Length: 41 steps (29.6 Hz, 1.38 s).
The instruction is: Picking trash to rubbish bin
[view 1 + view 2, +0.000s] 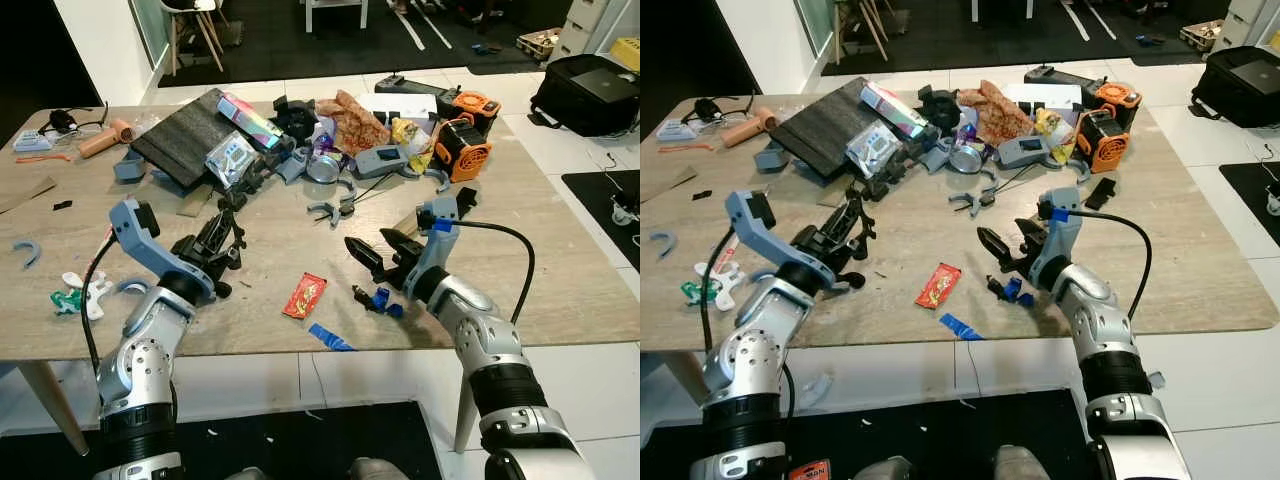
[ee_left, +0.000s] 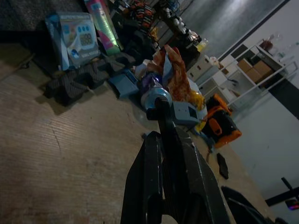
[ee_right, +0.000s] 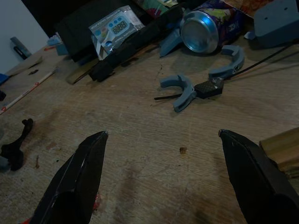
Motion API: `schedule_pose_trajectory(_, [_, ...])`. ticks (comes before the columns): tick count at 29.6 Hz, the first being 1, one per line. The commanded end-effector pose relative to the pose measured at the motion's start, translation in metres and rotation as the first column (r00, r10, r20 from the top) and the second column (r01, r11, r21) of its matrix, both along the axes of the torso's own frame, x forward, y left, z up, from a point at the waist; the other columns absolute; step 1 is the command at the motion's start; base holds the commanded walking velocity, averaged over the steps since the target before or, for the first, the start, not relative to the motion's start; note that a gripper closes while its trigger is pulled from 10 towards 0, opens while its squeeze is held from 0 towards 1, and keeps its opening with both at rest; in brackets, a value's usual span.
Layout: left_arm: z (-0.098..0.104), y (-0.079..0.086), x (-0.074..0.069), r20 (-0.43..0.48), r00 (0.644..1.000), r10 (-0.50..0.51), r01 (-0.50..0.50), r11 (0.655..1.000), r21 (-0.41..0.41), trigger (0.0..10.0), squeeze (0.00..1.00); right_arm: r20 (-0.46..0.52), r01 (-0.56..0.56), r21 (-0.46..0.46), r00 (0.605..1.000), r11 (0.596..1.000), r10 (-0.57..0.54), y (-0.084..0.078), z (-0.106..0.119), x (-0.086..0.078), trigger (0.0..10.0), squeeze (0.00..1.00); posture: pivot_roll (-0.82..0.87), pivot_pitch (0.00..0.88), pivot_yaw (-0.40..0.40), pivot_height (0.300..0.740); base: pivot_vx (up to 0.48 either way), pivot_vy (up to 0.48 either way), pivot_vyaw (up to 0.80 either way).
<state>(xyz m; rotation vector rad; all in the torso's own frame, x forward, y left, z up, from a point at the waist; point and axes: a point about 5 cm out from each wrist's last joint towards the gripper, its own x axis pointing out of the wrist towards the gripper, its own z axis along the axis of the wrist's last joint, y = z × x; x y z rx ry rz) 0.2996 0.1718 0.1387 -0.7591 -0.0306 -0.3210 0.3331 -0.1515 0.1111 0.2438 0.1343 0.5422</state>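
My right gripper (image 1: 380, 250) hovers low over the wooden table (image 1: 560, 270) with its two black fingers spread wide and nothing between them. My left gripper (image 1: 222, 243) has its fingers closed on a thin black piece, above the bare wood. Between the two, near the table's front edge, lies a red snack wrapper (image 1: 304, 295), with a blue scrap (image 1: 329, 337) just in front of it. Farther back I see a tipped silver can (image 3: 202, 29) among grey plastic clips (image 3: 180, 91) and heaped clutter.
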Motion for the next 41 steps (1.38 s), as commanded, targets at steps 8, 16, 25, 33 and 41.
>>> schedule_pose_trajectory(8, [-0.0005, 0.0024, 0.0029, 0.022, 1.0, -0.002, 0.001, 1.0, 0.006, 10.0, 0.0, 0.002, -0.003, 0.005, 1.0, 1.0, 0.003, 0.001, 0.001, -0.0003, 10.0, 0.0, -0.15, 0.0, 0.04, 0.74, -0.359, 0.0, 0.0])
schedule_pose_trajectory(16, [-0.0022, 0.0031, 0.0059, 0.035, 0.999, -0.002, 0.002, 1.0, 0.006, 10.0, 0.0, 0.001, -0.003, 0.009, 1.0, 1.0, 0.003, 0.0013, 0.0011, 0.0, 10.0, 0.0, -0.15, 0.0, 0.04, 0.74, -0.412, 0.0, 0.0])
schedule_pose_trajectory(25, [-0.0033, 0.003, 0.0076, 0.038, 0.999, -0.008, 0.008, 1.0, 0.015, 10.0, 0.0, 0.002, 0.001, 0.012, 1.0, 1.0, -0.001, 0.0016, 0.0016, 0.0006, 10.0, 0.0, -0.15, 0.0, 0.041, 0.74, -0.421, 0.0, 0.0])
schedule_pose_trajectory(33, [-0.0044, 0.0025, 0.0088, 0.044, 0.999, -0.013, 0.012, 1.0, 0.02, 10.0, 0.0, 0.001, 0.005, 0.011, 1.0, 1.0, -0.005, 0.0012, 0.0018, 0.001, 10.0, 0.0, -0.15, 0.0, 0.041, 0.74, -0.427, 0.0, 0.0])
schedule_pose_trajectory(41, [-0.0048, 0.0017, 0.0093, 0.046, 0.999, -0.018, 0.017, 1.0, 0.023, 10.0, 0.0, -0.003, 0.01, 0.009, 1.0, 1.0, -0.01, 0.0003, 0.0016, 0.0014, 10.0, 0.0, -0.15, 0.0, 0.04, 0.74, -0.428, 0.0, 0.0])
